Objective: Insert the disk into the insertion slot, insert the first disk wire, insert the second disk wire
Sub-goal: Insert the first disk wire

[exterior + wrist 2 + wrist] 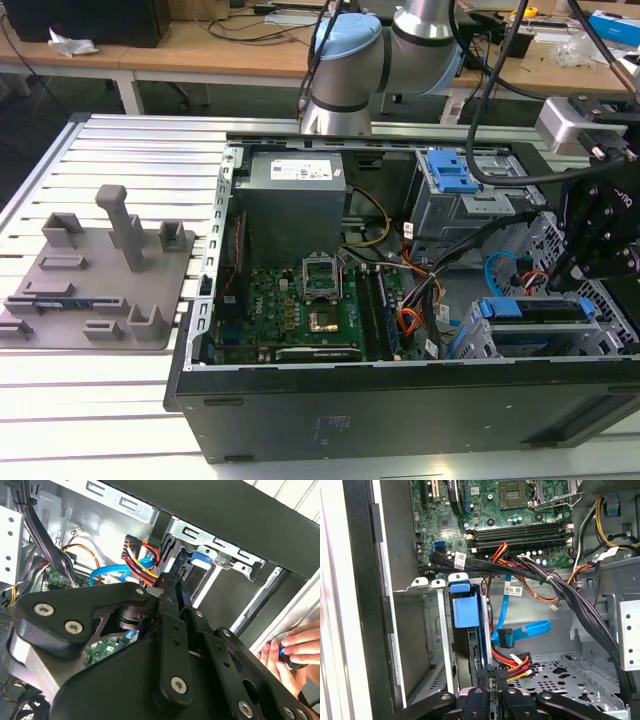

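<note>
**A:** Exterior view first. Where is the disk?

**B:** The disk (528, 312) sits inside the insertion slot (472, 340), in the corner of the open case (400, 410) on the exterior view's right. I'd judge it seated, since its blue caddy lies level with the cage rim. The gripper (570, 270) hangs just behind it, reaching down inside the case wall.

**A:** Any room there?

**B:** Little. A perforated wall stands close behind the gripper, and the second disk wire (497, 268) loops just beside the cage.

**A:** And the second wrist view?

**B:** The gripper's tip meets the first disk wire (147, 562) where its red and yellow strands bend toward the caddy. The second disk wire curls just beyond, apart from the gripper. A person's hand (292, 650) is outside the case wall, well apart from the wires.

**A:** First wrist view?

**B:** That one is the clearest. The jaws are drawn nearly together on the dark plug of the first disk wire, right at the disk's rear edge. I'd say it is held there so the plug lines up with its socket. The second disk wire's plug hangs unconnected just beyond it, toward the motherboard (520, 510). A thick black cable bundle (572, 596) crosses nearby, while the perforated floor beside the slot lies open
</note>
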Controlling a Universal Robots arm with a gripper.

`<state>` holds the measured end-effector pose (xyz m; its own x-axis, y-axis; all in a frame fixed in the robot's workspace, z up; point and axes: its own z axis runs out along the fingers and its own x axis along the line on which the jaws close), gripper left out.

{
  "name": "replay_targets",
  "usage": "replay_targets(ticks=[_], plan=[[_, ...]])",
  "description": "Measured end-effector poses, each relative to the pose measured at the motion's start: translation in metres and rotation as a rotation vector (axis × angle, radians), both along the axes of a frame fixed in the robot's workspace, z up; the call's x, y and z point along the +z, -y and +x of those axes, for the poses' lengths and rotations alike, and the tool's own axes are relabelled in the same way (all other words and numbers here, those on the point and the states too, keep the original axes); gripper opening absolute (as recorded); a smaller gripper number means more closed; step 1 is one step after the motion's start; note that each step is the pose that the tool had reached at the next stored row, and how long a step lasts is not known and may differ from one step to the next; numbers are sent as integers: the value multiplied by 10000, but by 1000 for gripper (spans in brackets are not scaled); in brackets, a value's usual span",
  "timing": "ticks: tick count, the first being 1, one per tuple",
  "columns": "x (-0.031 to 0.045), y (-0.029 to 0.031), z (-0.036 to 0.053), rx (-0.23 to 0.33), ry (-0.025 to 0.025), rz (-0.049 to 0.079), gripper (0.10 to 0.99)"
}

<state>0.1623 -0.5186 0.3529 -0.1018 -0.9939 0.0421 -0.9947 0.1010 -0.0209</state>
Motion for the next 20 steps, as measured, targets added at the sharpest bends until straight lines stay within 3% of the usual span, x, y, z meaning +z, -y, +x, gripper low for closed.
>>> replay_targets(ticks=[4, 20], plan=[[-1, 42, 0, 43, 24, 3, 165], [-11, 61, -17, 318, 29, 7, 165]])
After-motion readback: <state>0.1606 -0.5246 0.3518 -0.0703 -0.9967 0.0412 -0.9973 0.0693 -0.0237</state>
